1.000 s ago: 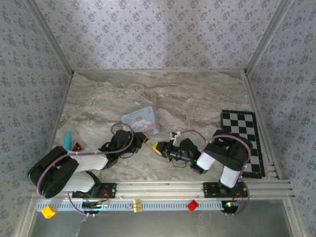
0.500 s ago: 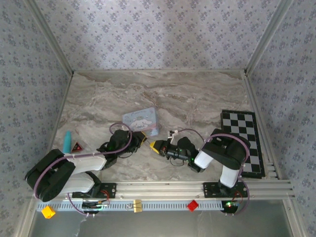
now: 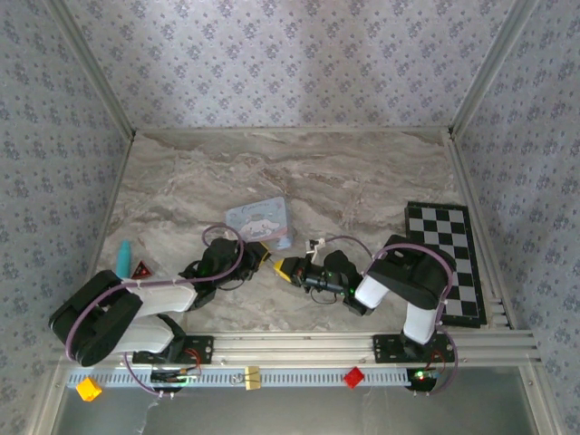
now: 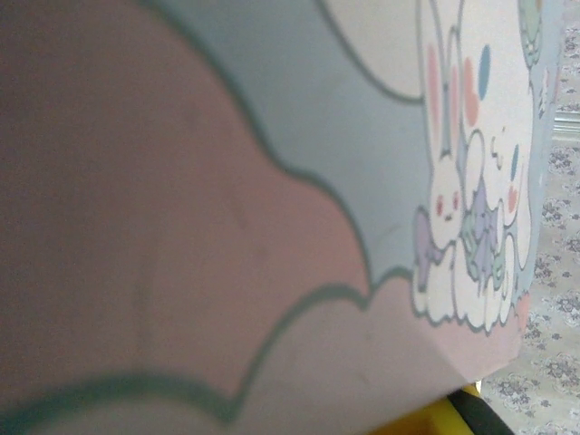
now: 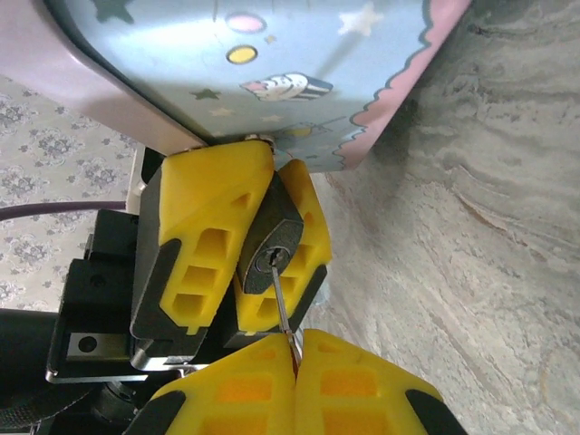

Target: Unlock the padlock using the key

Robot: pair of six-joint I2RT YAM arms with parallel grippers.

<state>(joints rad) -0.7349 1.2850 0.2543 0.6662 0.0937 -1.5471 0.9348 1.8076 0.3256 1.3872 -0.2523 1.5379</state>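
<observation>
Between left claw [image 5: 265,217] fingers [image 5: 204,245], padlock [image 5: 270,246].

Left end effector [image 3: 261,255], right end effector [image 3: 286,267] clamped; tips facing, nearly touching.

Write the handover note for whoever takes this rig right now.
The left gripper is shut on the padlock, close by the tin, with the keyhole facing the right arm.
The right gripper is shut on the key, blade tip at the keyhole.
Done: both things are picked up and the key is lined up.
Left: seat the key fully (how deep it sits cannot be told), then turn it until the padlock opens.
</observation>
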